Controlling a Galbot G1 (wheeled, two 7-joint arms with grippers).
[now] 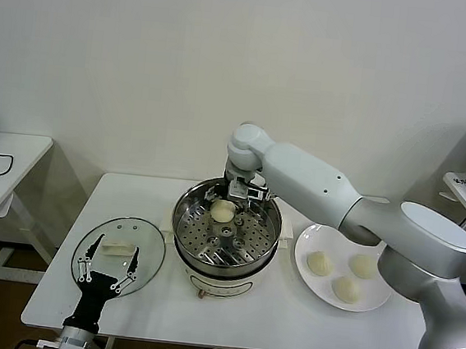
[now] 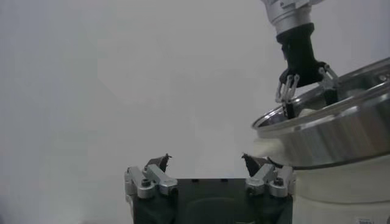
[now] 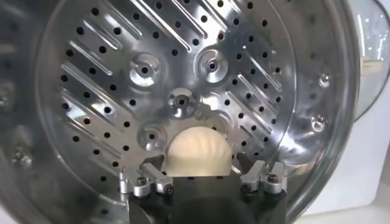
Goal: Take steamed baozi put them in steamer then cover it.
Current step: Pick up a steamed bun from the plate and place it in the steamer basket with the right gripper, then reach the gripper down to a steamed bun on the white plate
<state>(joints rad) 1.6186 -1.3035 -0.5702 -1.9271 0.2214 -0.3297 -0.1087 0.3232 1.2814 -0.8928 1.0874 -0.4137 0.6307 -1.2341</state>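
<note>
Baozi number 1 [image 1: 223,211] sits on the perforated floor of the steamer [image 1: 188,236], toward its far side, and 3 more baozi [image 1: 320,263] wait on the white plate [image 1: 374,306] to the right of the cooker. By my judgement the step in hand is the first placement: the bun is down inside the basket, with 3 transfers and the covering not yet done.

The right gripper [image 3: 201,178] hangs just above that bun, reaching in over the far rim of the steamer. In the right wrist view its fingers [image 3: 144,179] stand spread on either side of the bun, wider than it, and I cannot tell whether they touch the dough; it looks released rather than gripped.

The next move, as I judge it, calls for lifting straight up clear of the rim without dragging the bun, then crossing to the plate for another.

The left gripper [image 1: 107,268] is parked well above the table at the near left, fingers apart and holding nothing, appearing in the head view over the near edge of the glass lid [image 1: 148,249], which lies flat on the table [image 1: 285,324] left of the steamer.
</note>
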